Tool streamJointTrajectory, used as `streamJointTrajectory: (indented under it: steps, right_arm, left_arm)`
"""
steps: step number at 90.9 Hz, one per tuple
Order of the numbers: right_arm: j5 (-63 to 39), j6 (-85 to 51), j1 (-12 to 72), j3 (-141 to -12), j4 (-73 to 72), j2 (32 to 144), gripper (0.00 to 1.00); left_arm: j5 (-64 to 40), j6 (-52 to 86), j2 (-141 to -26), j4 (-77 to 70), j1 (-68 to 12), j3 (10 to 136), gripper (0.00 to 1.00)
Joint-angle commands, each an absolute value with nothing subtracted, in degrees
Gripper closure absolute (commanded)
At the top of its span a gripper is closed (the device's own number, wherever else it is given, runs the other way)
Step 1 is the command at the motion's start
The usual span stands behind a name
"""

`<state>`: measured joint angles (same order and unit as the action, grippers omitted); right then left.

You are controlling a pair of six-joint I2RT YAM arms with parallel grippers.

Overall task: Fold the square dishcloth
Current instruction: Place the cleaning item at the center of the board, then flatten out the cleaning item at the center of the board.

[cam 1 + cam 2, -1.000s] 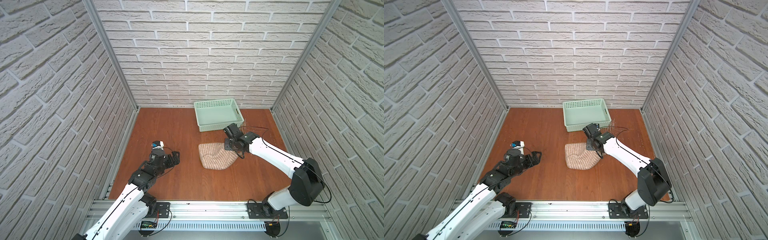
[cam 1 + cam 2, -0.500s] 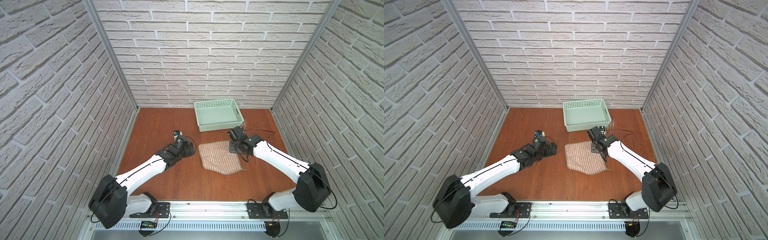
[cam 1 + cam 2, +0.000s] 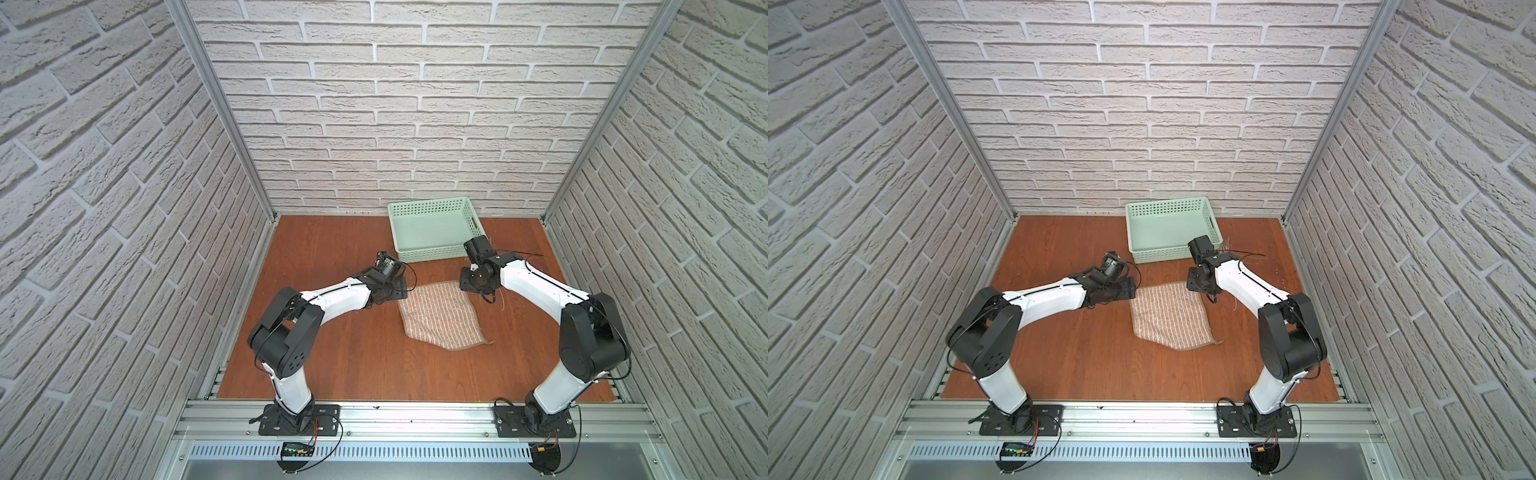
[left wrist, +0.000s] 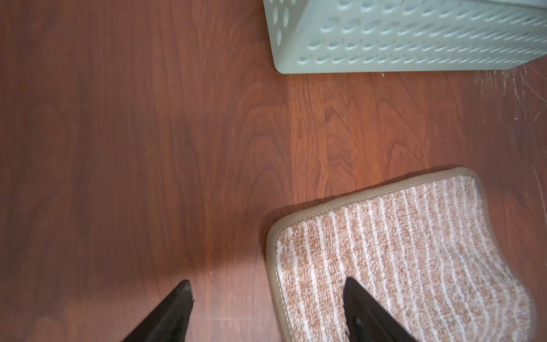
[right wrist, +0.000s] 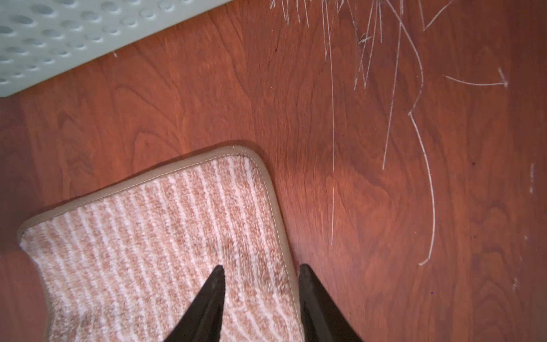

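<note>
Dishcloth [image 3: 440,316] (flat); hem below right gripper [image 5: 262,266] jaws

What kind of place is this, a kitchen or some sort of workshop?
Likely a robot test booth: two robot arms bolted to a metal rail, brick-pattern walls boxing in a wooden table, just a cloth and a basket on it.

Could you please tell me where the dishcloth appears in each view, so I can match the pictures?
Top view: dishcloth flat mid-table, in front of the basket.
Top view: dishcloth in the same spot.
Left wrist: a corner, its hem under the open left gripper.
Right wrist: another corner, its hem under the right gripper.
Shared landmark: the basket, seen in all four.
</note>
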<state>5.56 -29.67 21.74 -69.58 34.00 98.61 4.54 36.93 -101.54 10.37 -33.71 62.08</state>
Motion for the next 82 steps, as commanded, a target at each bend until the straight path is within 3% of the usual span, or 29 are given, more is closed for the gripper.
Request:
streamJointTrajectory:
  steps: [1,62,82]
  right_arm:
    - [3.03,-27.81,21.21,-71.99,31.39,100.89,0.57]
    - [3.86,-27.29,20.57,-72.95,27.88,108.42,0.56]
    - [4.47,-27.34,20.57,-73.03,27.08,110.54,0.56]
  left_arm:
    - [2.68,35.45,-103.45,10.62,-33.05,63.7,0.2]
    - [2.33,30.47,-111.57,15.14,-34.29,69.3,0.39]
    - [3.26,29.58,-113.37,16.97,-35.24,70.97,0.55]
